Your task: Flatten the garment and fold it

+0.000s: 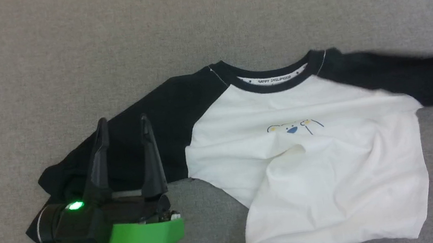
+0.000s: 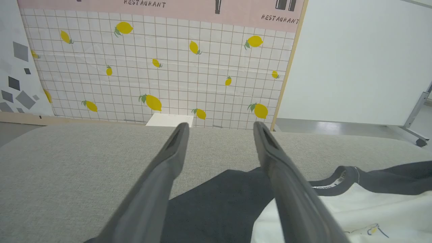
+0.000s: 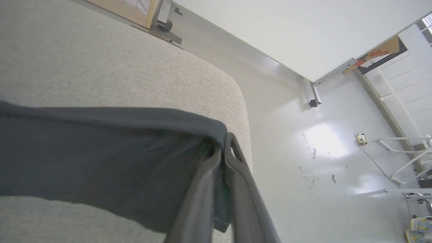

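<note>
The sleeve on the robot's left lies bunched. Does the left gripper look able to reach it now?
Probably yes: the left gripper stands open right over that sleeve, nothing lying between them.

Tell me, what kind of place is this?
Probably a staged test studio, not a home: a printed lemon-tile backdrop reading RESTAURANT, a white partition on casters, and a grey padded surface holding the shirt.

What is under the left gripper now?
A bunched black sleeve of the garment, lying on the grey cushion, shows between the fingers of the open left gripper. Its cuff end is hidden beneath the gripper body.
</note>
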`<state>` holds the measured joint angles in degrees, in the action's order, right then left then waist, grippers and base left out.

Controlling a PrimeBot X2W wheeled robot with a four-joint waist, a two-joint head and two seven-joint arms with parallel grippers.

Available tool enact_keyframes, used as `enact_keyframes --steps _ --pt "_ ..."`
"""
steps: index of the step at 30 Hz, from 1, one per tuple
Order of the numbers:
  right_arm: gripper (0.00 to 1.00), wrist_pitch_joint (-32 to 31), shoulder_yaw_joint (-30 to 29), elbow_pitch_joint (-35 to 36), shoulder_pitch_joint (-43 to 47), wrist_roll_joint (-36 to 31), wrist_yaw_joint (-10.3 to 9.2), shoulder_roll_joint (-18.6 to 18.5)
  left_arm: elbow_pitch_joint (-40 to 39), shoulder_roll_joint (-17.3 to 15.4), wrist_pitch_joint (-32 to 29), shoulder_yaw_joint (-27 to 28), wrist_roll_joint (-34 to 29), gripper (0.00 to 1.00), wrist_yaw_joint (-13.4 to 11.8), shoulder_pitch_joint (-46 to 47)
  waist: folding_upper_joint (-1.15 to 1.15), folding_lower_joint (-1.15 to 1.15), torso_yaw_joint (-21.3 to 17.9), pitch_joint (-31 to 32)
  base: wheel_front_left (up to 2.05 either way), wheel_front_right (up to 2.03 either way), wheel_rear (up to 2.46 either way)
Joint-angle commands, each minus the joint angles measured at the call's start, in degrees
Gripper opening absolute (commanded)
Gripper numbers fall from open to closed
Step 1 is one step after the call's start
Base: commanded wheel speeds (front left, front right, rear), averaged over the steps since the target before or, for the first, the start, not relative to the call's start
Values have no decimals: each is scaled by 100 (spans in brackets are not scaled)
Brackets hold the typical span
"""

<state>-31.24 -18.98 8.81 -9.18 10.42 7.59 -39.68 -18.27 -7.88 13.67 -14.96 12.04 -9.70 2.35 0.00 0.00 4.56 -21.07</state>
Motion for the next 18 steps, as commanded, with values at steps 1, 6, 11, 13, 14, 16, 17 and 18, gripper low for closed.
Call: enact_keyframes --steps 1,6,11,13,14,16,17,18 --pt "0 26 20 -254 -207 -115 -10 -210 24 19 9 -33 -66 100 14 140 0 0 113 -204 0 0 0" --pt "0 199 186 -1139 -634 -391 -10 -737 44 31 -2 -86 -108 100 1 248 0 0 290 -431 0 0 0" --pt "100 577 605 -2042 -1231 -539 -10 -373 97 60 10 -118 -111 100 -33 324 0 0 326 -505 0 0 0" --pt "100 713 693 -2194 -1352 -555 -10 -265 134 66 12 -142 -104 100 -22 354 0 0 303 -451 0 0 0" --pt "100 790 734 -2239 -1418 -544 -10 -207 154 65 13 -146 -102 100 -21 366 0 0 276 -401 0 0 0" --pt "100 1024 706 -2165 -1597 -465 -10 -25 193 42 13 -136 -95 100 -19 379 0 0 203 -250 0 0 0" --pt "100 1136 649 -2060 -1647 -424 -10 74 205 36 16 -131 -87 100 -17 375 0 0 175 -179 0 0 0" --pt "100 1241 592 -1951 -1676 -384 -10 179 215 30 18 -124 -77 100 -18 365 0 0 149 -113 0 0 0"
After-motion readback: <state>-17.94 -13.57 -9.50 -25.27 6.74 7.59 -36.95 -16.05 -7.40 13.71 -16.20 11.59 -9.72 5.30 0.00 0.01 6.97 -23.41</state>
